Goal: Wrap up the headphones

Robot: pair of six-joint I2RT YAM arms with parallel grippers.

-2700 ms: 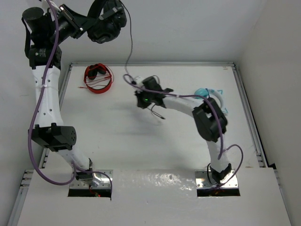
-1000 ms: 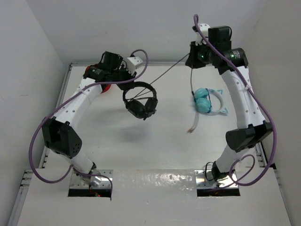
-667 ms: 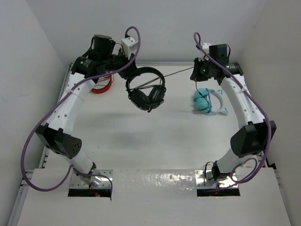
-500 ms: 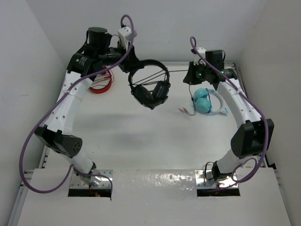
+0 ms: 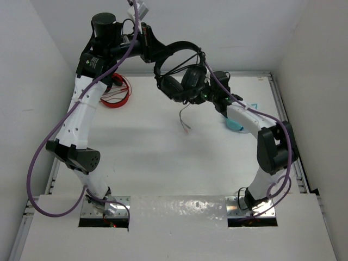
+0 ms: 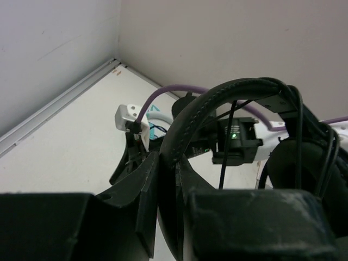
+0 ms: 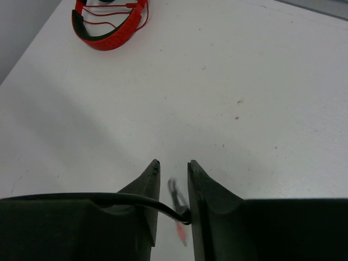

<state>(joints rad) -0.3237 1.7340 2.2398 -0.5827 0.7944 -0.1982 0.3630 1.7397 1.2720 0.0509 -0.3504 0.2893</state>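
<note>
Left pincer clamps the stiff headband of the black over-ear headphones; right pincer, jaws slightly parted, straddles their thin dark cable (limp, slippery, I judge; pinch firmly).

Left arm raised, left tool clamped; right arm outstretched, right tool slightly parted.

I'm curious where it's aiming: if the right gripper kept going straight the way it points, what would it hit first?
The right gripper points mostly left and slightly down: likely first the blurred dangling end of the headphones' cable, then the white table. Depth is uncertain.
</note>
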